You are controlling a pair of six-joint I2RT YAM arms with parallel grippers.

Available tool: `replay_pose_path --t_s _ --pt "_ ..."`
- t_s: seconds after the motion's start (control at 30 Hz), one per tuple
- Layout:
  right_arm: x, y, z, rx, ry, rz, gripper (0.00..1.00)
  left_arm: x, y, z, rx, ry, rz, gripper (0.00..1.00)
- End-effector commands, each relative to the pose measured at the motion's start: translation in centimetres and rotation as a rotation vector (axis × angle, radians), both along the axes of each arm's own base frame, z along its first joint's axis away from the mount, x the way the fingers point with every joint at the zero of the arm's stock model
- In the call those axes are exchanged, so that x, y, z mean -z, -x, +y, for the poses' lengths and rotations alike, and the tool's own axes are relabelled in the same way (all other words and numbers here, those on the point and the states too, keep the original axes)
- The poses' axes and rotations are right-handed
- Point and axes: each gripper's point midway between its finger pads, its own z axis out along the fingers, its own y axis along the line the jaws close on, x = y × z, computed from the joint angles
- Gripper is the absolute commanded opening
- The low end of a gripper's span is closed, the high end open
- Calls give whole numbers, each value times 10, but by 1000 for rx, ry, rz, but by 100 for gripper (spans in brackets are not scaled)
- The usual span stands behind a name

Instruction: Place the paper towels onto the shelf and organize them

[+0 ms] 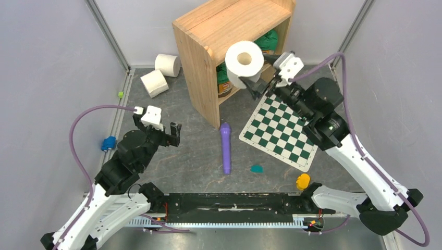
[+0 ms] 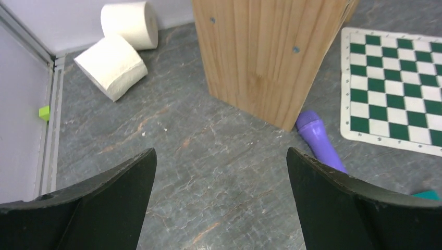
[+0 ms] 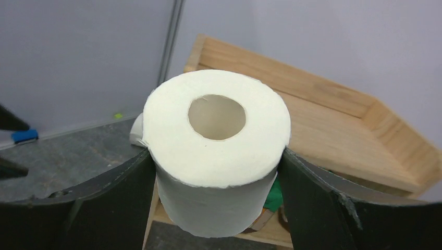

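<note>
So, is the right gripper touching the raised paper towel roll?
Touching. Right wrist view: the right gripper clamps the paper towel roll, both fingers flush against its sides.

The paper towels (image 1: 244,61) are white, the shelf (image 1: 200,62) pale wood, the board (image 1: 281,130) green-and-white checkered, the tabletop (image 1: 193,156) grey.

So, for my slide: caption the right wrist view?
Right gripper holds a paper towel roll near the wooden shelf.
</note>
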Motion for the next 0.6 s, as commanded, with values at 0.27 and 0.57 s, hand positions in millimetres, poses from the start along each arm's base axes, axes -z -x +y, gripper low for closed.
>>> replay_pose_path --t_s 0.27,0.57 --pt "-99 -82 -68 355 -113 -112 0 57 -19 1 -99 -17 52 100" --pt "-136 -168 -103 340 -229 -145 0 84 -24 9 -143 -113 90 100"
